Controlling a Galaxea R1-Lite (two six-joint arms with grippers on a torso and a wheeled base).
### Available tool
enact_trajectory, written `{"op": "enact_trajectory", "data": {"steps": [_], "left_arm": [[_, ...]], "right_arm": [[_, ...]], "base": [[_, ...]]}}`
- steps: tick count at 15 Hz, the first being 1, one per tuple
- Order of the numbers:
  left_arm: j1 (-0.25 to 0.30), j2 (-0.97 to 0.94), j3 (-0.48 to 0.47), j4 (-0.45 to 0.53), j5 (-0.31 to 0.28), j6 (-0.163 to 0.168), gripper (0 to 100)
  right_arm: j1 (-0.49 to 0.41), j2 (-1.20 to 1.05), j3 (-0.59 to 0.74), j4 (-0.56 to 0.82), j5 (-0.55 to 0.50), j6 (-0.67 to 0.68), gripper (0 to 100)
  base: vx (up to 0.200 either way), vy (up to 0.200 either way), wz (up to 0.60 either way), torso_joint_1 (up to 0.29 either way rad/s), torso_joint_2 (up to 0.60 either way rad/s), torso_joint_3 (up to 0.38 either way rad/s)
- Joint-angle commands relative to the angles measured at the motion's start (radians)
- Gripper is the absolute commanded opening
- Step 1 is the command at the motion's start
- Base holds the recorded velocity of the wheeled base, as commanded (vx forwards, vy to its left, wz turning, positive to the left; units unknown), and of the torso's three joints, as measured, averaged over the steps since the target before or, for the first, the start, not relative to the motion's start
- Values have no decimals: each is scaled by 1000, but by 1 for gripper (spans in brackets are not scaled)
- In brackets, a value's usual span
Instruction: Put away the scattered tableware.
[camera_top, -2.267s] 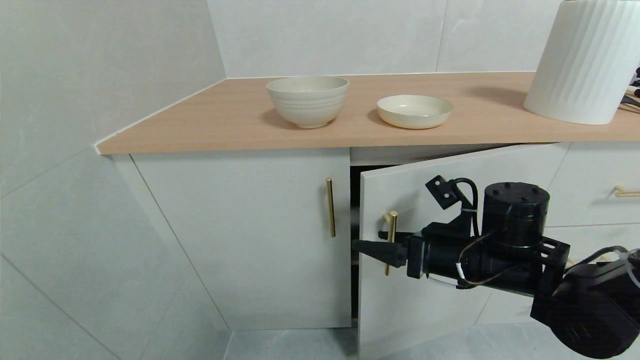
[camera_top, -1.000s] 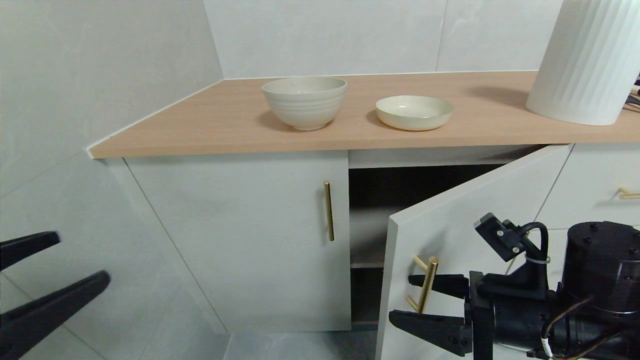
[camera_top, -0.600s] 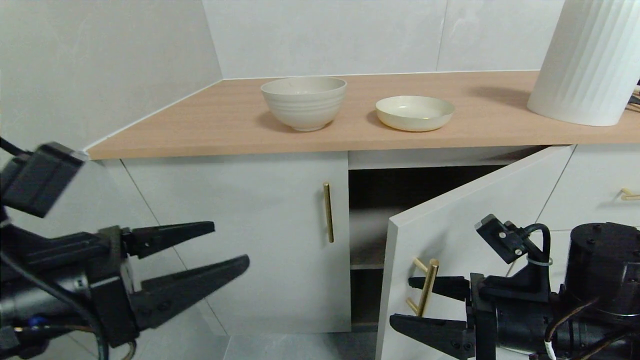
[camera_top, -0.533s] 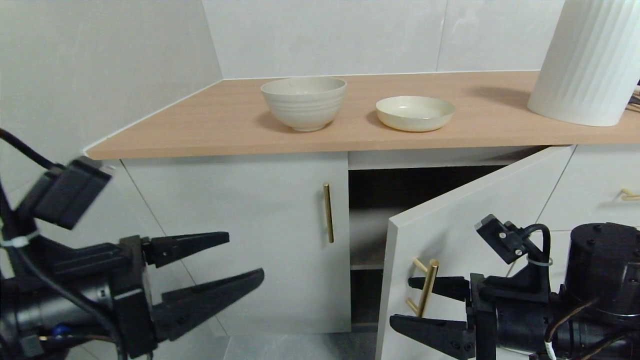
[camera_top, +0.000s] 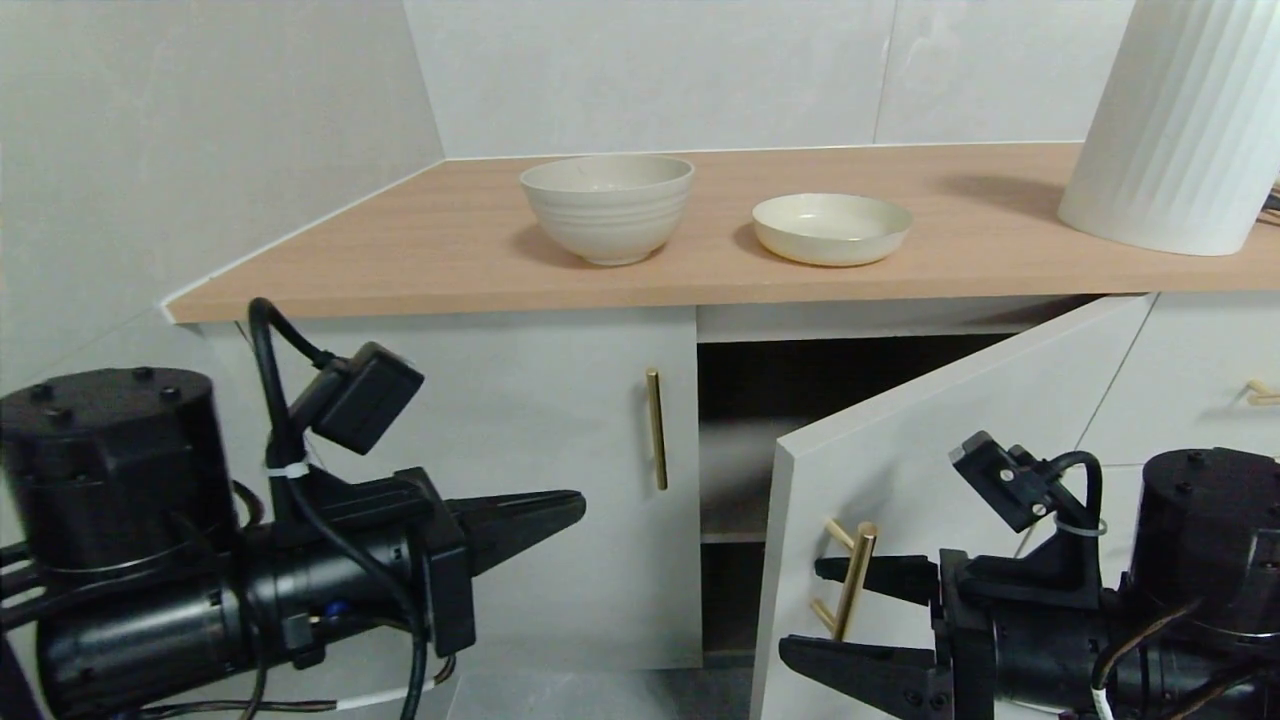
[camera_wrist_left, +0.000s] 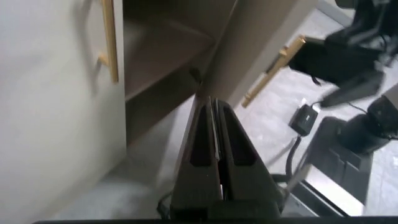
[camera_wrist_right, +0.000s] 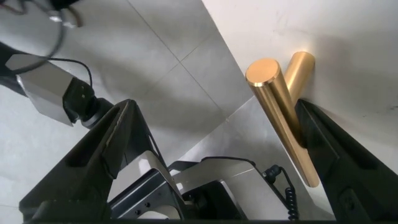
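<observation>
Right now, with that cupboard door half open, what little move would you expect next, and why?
Probably the shut left gripper slips behind the door and nudges it wider: the door is only partly open, the right gripper sits open around its handle, and the bowl and plate wait on the counter.

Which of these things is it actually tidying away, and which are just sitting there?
Part of the job: bowl, shallow dish, open cabinet door, its brass handle, right gripper.
Just there: tall ribbed white container, closed left door.
</observation>
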Motion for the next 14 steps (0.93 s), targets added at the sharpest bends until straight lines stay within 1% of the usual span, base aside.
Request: {"op": "enact_trajectory", "data": {"steps": [1, 3, 4, 6, 8, 10, 11, 13, 14], "left_arm": [[-57, 215, 3, -134, -10, -6, 0], [-81, 344, -24, -260, -12, -6, 0], [-92, 405, -43, -298, -12, -6, 0], [-114, 494, -82, -341, -14, -6, 0], [-130, 539, -149, -369, -14, -9, 0], [-153, 546, -191, -369, -18, -41, 0], [-184, 558, -209, -374, -23, -56, 0], [-201, 577, -215, -394, -21, -56, 0], [-215, 581, -217, -437, -17, -59, 0]], "right_arm": [[0, 0, 6, 0, -2, 1, 100], [1, 1, 6, 0, -2, -1, 100], [1, 0, 7, 0, -2, -1, 100], [3, 1, 13, 0, 0, -1, 100], [4, 0, 13, 0, 0, -1, 100], [4, -5, 13, -1, 0, -1, 100], [4, -5, 13, 0, 0, -1, 100], [4, -5, 15, 0, -2, -1, 100], [4, -5, 15, 0, -2, -1, 100]], "base": [[0, 0, 0, 0, 0, 0], [0, 0, 0, 0, 0, 0], [0, 0, 0, 0, 0, 0], [0, 0, 0, 0, 0, 0], [0, 0, 0, 0, 0, 0], [0, 0, 0, 0, 0, 0], [0, 0, 0, 0, 0, 0], [0, 0, 0, 0, 0, 0], [0, 0, 0, 0, 0, 0]]}}
